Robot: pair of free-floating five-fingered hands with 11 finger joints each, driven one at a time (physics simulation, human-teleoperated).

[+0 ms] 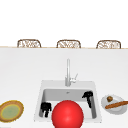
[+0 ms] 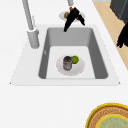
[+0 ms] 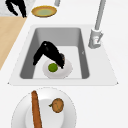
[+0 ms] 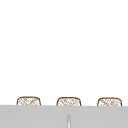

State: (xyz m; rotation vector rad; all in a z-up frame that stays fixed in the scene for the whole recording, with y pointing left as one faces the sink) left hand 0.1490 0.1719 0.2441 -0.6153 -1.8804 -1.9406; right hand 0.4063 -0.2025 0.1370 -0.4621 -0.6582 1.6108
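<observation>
My right hand (image 1: 88, 96) hangs over the right part of the sink (image 1: 40, 100) with its fingers pointing down, open and holding nothing. In the right side view the right hand (image 3: 48, 53) hovers above a white plate (image 3: 66, 72) on the sink floor that carries a green lime (image 3: 53, 67). The left side view shows that plate (image 2: 78, 68) with a dark jar (image 2: 67, 63) standing beside the lime (image 2: 75, 59), and the right hand (image 2: 72, 17) apart from both. My left hand (image 1: 45, 109) floats in front of the sink's left front corner, fingers relaxed downward, and the left hand (image 3: 16, 7) is over the wooden floor.
A big red ball (image 1: 67, 114) covers the sink's front middle in the front view. A yellow-rimmed plate (image 1: 11, 110) lies on the counter at the left. At the right, a white plate (image 1: 110, 110) holds a bread stick (image 1: 116, 104) and a brown lump (image 1: 109, 98). The faucet (image 1: 68, 72) stands behind the sink.
</observation>
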